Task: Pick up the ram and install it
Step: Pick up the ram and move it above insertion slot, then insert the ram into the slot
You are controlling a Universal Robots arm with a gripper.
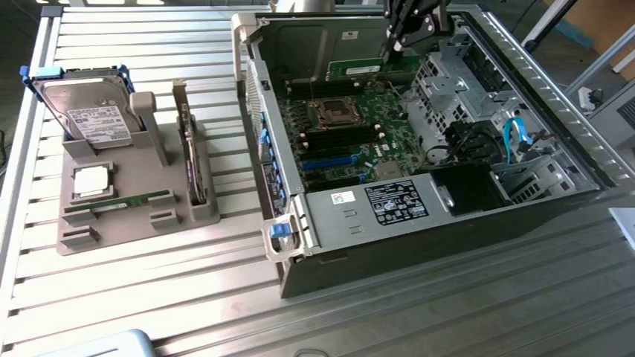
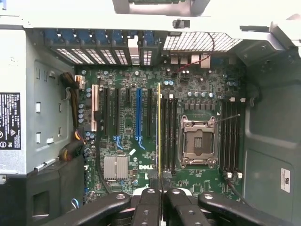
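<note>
My gripper [image 1: 400, 46] hangs inside the open computer case [image 1: 555, 97], above the motherboard [image 1: 343, 160]. It is shut on the ram [image 1: 358, 69], a thin green stick with a white label held level. In the wrist view the ram [image 2: 159, 132] shows edge-on as a narrow line running out from between the black fingers [image 2: 149, 205] of the gripper [image 2: 162, 188]. It hovers over the board just beside the black memory slots [image 2: 170, 136], which lie next to the empty processor socket [image 2: 198, 141].
On the slatted table, a grey holder [image 1: 129, 230] at the exterior view's left carries a hard drive [image 1: 89, 111], a tall card on edge [image 1: 189, 156], a silver processor chip [image 1: 91, 181] and another green stick [image 1: 134, 201]. A power supply [image 1: 392, 201] and drive cage [image 1: 447, 82] crowd the case.
</note>
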